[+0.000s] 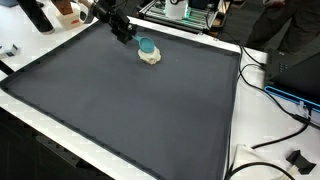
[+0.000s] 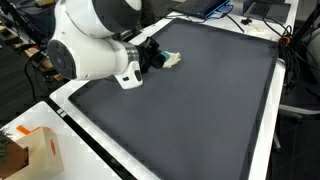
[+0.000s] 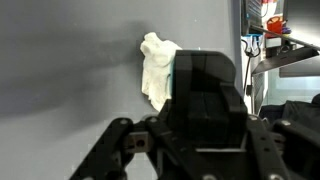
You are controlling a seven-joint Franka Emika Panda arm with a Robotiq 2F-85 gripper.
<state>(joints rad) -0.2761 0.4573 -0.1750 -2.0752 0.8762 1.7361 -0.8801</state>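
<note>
One crumpled white cloth (image 1: 150,57) on the dark mat (image 1: 130,110), gripper (image 1: 123,36) just beside it, can't tell if its jaws are spread.

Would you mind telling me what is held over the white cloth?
A teal rounded thing is held over the white cloth by the gripper. Its underside and the mat beneath are covered.

gripper (image 2: 154,57) beside pale object (image 2: 173,61), dark mat (image 2: 200,110)

A crumpled white cloth (image 1: 151,59) is lying bunched in a small heap near the far edge of the dark grey counter (image 1: 140,115), with a round teal-blue thing held over it by the gripper.
</note>
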